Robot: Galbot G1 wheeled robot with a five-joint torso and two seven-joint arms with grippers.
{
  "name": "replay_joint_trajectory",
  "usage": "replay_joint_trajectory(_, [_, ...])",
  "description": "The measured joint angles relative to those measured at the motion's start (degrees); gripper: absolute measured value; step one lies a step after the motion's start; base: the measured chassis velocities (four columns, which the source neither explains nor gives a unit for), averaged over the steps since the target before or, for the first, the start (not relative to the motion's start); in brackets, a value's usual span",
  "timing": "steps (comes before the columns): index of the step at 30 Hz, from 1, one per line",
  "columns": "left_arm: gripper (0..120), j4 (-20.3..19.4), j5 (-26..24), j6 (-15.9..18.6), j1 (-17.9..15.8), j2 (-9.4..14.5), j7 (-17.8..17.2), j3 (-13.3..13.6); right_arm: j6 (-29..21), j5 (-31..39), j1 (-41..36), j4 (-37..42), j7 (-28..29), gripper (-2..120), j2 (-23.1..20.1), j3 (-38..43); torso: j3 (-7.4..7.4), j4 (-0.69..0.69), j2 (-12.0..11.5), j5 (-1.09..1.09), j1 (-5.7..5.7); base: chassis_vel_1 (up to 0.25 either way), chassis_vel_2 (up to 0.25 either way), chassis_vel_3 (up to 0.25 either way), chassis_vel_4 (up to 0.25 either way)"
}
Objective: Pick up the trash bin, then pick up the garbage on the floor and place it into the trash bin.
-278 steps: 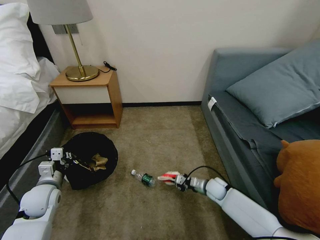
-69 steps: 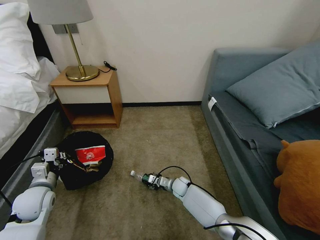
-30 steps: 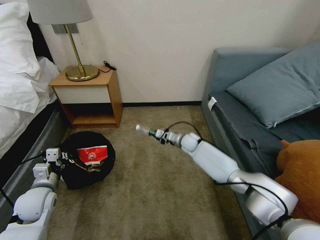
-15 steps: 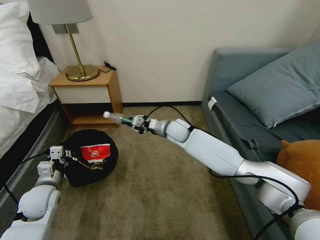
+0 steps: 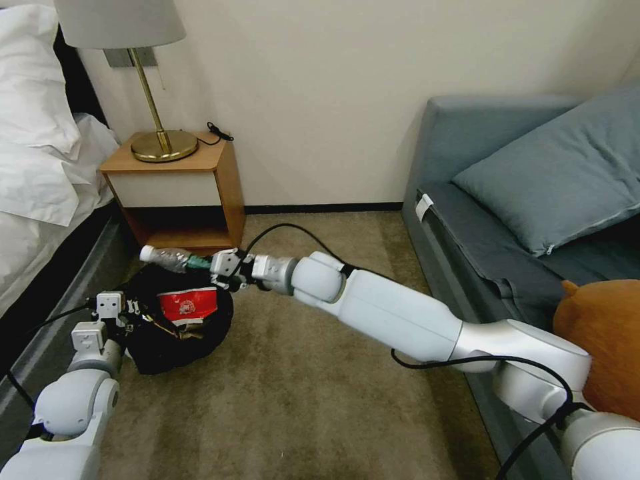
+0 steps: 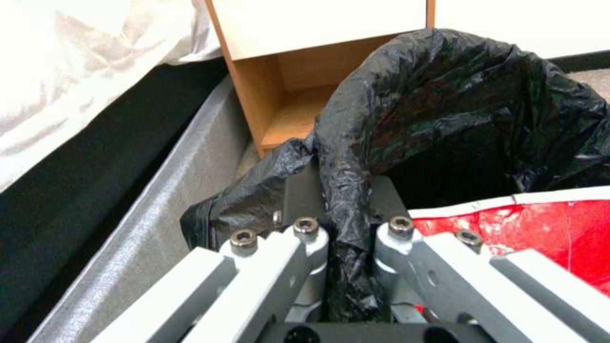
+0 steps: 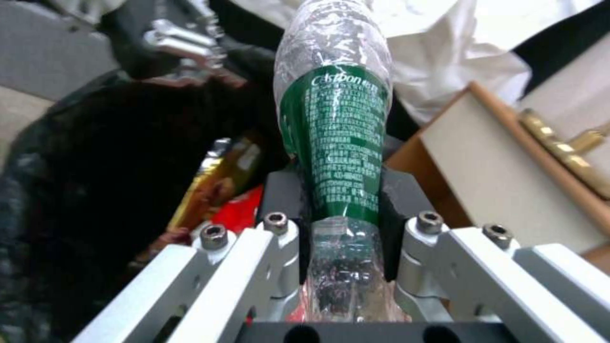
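Note:
The trash bin [image 5: 155, 355], lined with a crinkly black bag [image 6: 457, 109], is held just above the carpet at the lower left. My left gripper [image 5: 136, 312] is shut on the bag's rim [image 6: 343, 190]. Inside the bin lie a crushed red-and-white carton [image 5: 188, 305] [image 6: 553, 228] and a gold-brown wrapper [image 7: 216, 171]. My right gripper [image 5: 215, 264] [image 7: 340, 190] is shut on a small clear bottle with a green label [image 5: 167, 257] [image 7: 333, 124]. It holds the bottle level over the bin's far rim, cap pointing toward the bed.
A wooden nightstand [image 5: 180, 193] with a brass lamp [image 5: 160, 143] stands just behind the bin. The bed [image 5: 40, 200] runs along the left. A grey sofa [image 5: 507, 220] with a cushion and a brown plush toy [image 5: 600, 360] lines the right. Carpet lies between them.
The right gripper closed on the bottle on the floor, lifted it and swung it left to above the bin. The red-and-white carton, held 9 s ago, now lies in the bin.

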Motion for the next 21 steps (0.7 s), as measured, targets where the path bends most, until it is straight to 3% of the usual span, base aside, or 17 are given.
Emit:
replay_joint_trajectory(10, [4,0.04,-0.17,-0.08,-0.33,-0.42,-0.03,0.08,3.39,-3.79,-3.78,-8.52,3.47,16,5.13,-2.81,0.00,-0.01,0.00,0.01,0.00,0.000,0.000,0.000,0.000])
replay_joint_trajectory(21, [4,-0.36,-0.05,-0.08,-0.35,-0.75,-0.03,0.09,3.25,-4.56,-5.70,-8.41,5.29,51,5.26,-4.00,0.00,-0.01,0.00,0.01,0.00,0.000,0.000,0.000,0.000])
